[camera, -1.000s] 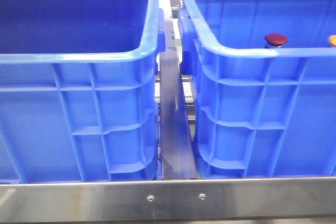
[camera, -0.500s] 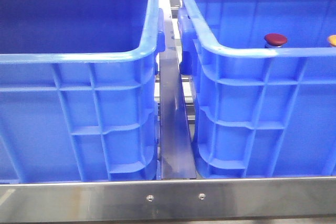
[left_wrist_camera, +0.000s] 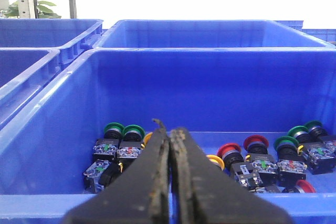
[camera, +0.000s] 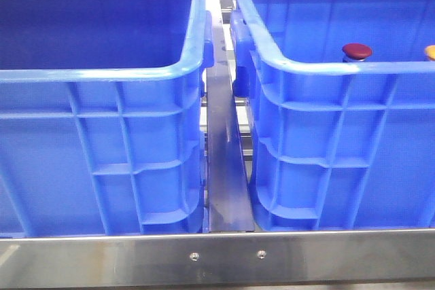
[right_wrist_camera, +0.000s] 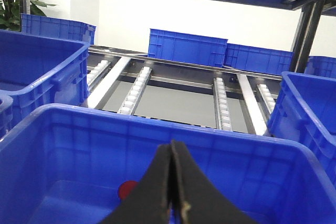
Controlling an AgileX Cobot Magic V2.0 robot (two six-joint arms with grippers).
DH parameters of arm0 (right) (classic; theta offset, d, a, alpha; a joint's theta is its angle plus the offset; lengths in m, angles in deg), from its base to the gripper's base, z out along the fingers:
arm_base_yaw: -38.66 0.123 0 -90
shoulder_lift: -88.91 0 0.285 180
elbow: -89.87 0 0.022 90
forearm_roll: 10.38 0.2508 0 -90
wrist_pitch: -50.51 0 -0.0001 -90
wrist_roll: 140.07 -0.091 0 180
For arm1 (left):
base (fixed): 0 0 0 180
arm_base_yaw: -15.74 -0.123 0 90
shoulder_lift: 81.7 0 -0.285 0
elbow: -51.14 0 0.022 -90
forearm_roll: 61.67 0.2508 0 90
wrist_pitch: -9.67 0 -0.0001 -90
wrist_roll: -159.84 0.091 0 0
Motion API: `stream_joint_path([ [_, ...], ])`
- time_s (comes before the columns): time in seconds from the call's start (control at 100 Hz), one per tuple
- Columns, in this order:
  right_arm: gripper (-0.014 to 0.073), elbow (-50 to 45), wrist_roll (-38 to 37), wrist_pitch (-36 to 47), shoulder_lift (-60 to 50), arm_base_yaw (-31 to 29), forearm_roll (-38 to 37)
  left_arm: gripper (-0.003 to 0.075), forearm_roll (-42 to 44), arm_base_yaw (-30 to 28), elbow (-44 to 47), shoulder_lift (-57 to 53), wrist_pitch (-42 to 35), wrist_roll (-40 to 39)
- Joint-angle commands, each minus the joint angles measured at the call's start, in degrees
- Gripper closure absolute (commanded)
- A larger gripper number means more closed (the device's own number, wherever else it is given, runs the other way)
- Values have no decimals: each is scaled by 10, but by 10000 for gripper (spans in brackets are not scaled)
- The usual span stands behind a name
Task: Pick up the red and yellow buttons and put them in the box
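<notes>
Left wrist view shows the left gripper (left_wrist_camera: 169,135) with its two dark fingers pressed together and nothing between them. It hangs above the near wall of a blue crate (left_wrist_camera: 52,124) whose floor carries many push buttons with green, red and yellow caps.

The right gripper (right_wrist_camera: 171,150) is also clenched and holds nothing, over another blue crate (right_wrist_camera: 63,145). A red cap (right_wrist_camera: 126,188) lies on that crate's floor.

In the front view, the red button (camera: 357,51) and the yellow button (camera: 430,51) stand inside the right crate (camera: 326,140), just behind its front rim. The left crate (camera: 102,147) is beside it.
</notes>
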State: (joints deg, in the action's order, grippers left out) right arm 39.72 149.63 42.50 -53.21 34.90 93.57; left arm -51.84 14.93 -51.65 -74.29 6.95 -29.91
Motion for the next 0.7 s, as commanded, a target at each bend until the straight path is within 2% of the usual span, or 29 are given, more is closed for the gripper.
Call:
stream_joint_path([
  [0.0,662,15,0,-13,1,1,62,739,-5,-1,27,-17,-50,0],
  [0.53,662,15,-4,-23,1,1,57,739,-5,-1,27,-17,-50,0],
  [0.58,662,15,-26,-33,1,1,31,739,-5,-1,27,-17,-50,0],
  [0.63,662,15,-68,-40,1,1,-26,739,-5,-1,27,-17,-50,0],
  [0.69,662,16,-146,-46,-1,1,-98,739,-5,-1,27,-17,-50,0],
])
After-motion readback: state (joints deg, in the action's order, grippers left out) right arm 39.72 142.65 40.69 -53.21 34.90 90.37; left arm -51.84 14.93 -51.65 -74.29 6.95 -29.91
